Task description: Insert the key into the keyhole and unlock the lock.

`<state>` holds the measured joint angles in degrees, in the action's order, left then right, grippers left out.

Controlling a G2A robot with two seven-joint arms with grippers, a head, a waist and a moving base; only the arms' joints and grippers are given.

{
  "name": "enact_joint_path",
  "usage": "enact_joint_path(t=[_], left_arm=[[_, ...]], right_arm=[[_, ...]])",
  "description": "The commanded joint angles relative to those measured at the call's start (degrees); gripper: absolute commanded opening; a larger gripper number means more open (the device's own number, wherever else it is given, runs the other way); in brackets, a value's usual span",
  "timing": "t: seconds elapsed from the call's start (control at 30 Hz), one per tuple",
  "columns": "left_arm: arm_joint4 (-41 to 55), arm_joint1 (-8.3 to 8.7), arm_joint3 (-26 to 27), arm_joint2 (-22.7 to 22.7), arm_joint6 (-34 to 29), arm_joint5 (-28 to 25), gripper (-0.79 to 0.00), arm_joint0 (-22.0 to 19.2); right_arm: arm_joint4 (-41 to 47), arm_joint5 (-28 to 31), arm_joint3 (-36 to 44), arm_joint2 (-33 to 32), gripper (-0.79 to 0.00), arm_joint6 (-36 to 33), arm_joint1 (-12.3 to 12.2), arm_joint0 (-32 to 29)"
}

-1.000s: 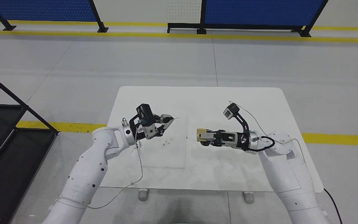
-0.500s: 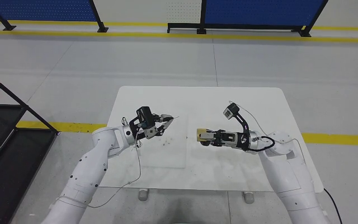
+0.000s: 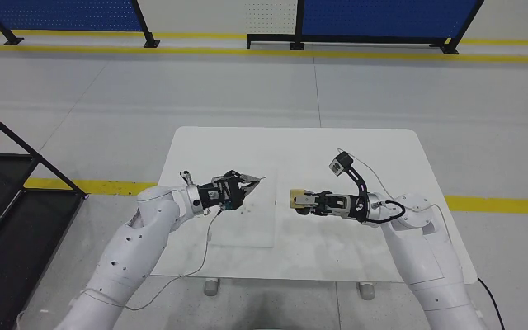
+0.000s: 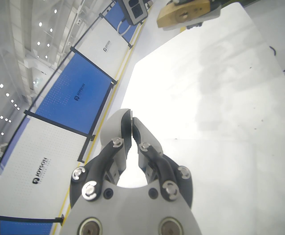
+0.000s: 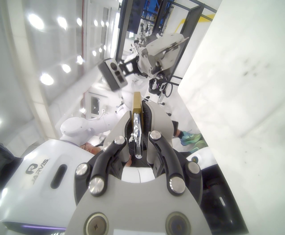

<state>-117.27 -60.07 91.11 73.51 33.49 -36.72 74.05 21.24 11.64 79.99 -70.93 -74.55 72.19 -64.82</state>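
My left gripper (image 3: 247, 182) hangs over the white table (image 3: 371, 157), shut on a thin metal key (image 3: 260, 177) whose tip points toward the lock. In the left wrist view the key (image 4: 132, 125) shows edge-on between the pads of the gripper (image 4: 132, 115). My right gripper (image 3: 305, 200) is shut on a brass padlock (image 3: 294, 199), held a short gap to the right of the key. The keyhole (image 4: 181, 14) in the padlock's end face (image 4: 184, 12) faces the left gripper. From the right wrist, the padlock (image 5: 136, 104) sits between the fingers, with its silver shackle (image 5: 138, 135) toward the palm.
A white sheet (image 3: 243, 223) lies on the table under the left gripper. A thin cable (image 3: 202, 252) hangs from the left arm past the table's front edge. Blue partition panels (image 3: 379, 16) stand on the floor far behind the table.
The left wrist has rolled, so its camera block no longer sits on top, and the gripper with the key has shifted slightly toward the padlock. The right arm has held still.
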Motion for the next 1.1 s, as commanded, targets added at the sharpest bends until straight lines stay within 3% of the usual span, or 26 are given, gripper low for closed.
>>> enact_joint_path(t=[0.0,0.2,0.43,0.97,1.07], left_arm=[[-5.17,0.49,-1.23,-0.49,6.96,3.37,-0.785,-0.47],[-13.97,1.5,-7.12,-1.42,21.41,13.08,-0.785,-2.63],[-21.33,1.75,-9.69,-3.54,26.47,25.96,-0.785,-4.47],[-21.48,1.73,-9.45,-4.65,27.76,26.05,-0.785,-5.2],[-25.86,1.93,-7.55,-5.07,27.82,31.37,-0.785,-5.17]], right_arm=[[0.0,0.0,0.0,0.0,-0.785,0.0,0.0,0.0],[0.0,0.0,0.0,0.0,-0.785,0.0,0.0,0.0],[0.0,0.0,0.0,0.0,-0.785,0.0,0.0,0.0],[0.0,0.0,0.0,0.0,-0.785,0.0,0.0,0.0],[0.0,0.0,0.0,0.0,-0.785,0.0,0.0,0.0]])
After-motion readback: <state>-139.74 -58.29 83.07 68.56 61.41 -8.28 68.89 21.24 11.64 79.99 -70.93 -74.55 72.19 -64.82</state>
